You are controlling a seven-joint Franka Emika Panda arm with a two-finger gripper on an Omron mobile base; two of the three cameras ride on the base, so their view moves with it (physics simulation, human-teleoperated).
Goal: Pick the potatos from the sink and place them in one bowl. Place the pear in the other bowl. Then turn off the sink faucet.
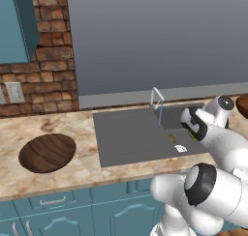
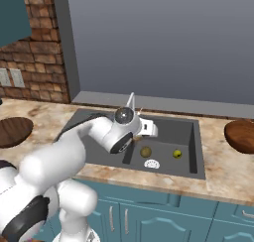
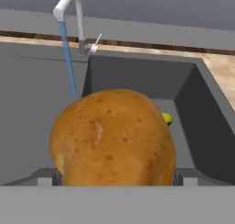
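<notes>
A golden-orange potato [image 3: 112, 140] sits between my gripper's [image 3: 118, 178] fingertips, and the gripper is shut on it. The gripper [image 2: 150, 128] hovers over the deeper well of the dark grey sink [image 2: 89, 119]. On the well's floor lie an olive-green potato [image 2: 145, 151] and a small yellow-green pear [image 2: 177, 153]; the pear [image 3: 167, 119] peeks out behind the held potato. The faucet [image 3: 69, 2] stands at the back of the sink, and a blue stream of water [image 3: 69, 62] runs from it. The dark wood-grain bowl [image 1: 47, 152] rests on the counter left of the sink. The reddish-brown bowl [image 2: 240, 134] is on the right.
A white drain strainer [image 2: 152, 163] lies in the well near the olive potato. A brick wall with outlets [image 1: 13, 92] rises at the back left, and a teal cabinet [image 1: 17, 22] hangs above. My own arm [image 2: 74, 147] stretches across the flat left panel of the sink.
</notes>
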